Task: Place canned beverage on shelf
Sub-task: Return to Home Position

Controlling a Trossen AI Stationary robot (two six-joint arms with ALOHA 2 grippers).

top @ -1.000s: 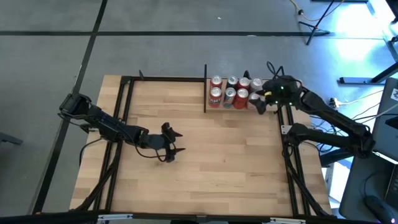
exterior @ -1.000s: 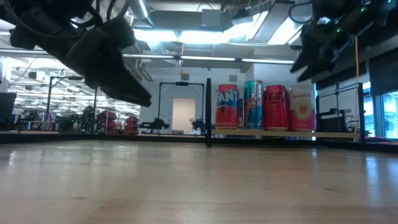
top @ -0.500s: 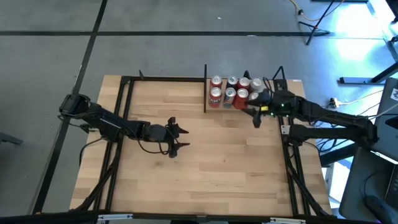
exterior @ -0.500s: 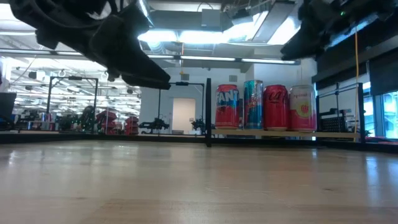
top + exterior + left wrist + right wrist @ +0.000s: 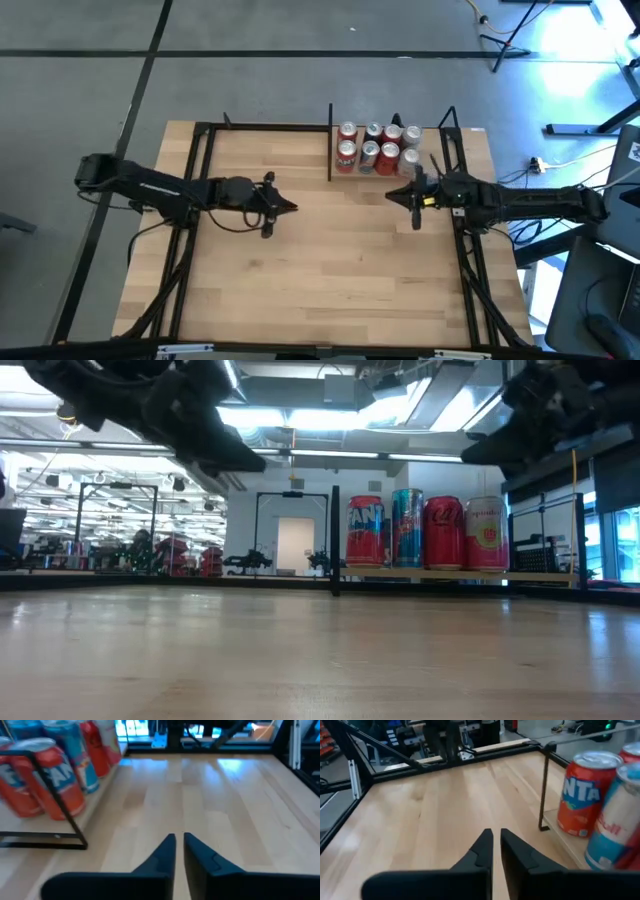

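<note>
Cans on shelf, rear row hidden

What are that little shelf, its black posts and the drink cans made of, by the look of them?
The shelf board looks like pale, matte wood, judging by its light colour and dull face. Its uprights look like thin black-painted metal, straight and slender. The cans seem aluminium: glossy printed sides, silvery rimmed tops.

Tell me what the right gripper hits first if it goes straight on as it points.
Probably the left gripper, facing the right gripper across the table; nothing lies between. Exact line-up is unclear.
</note>
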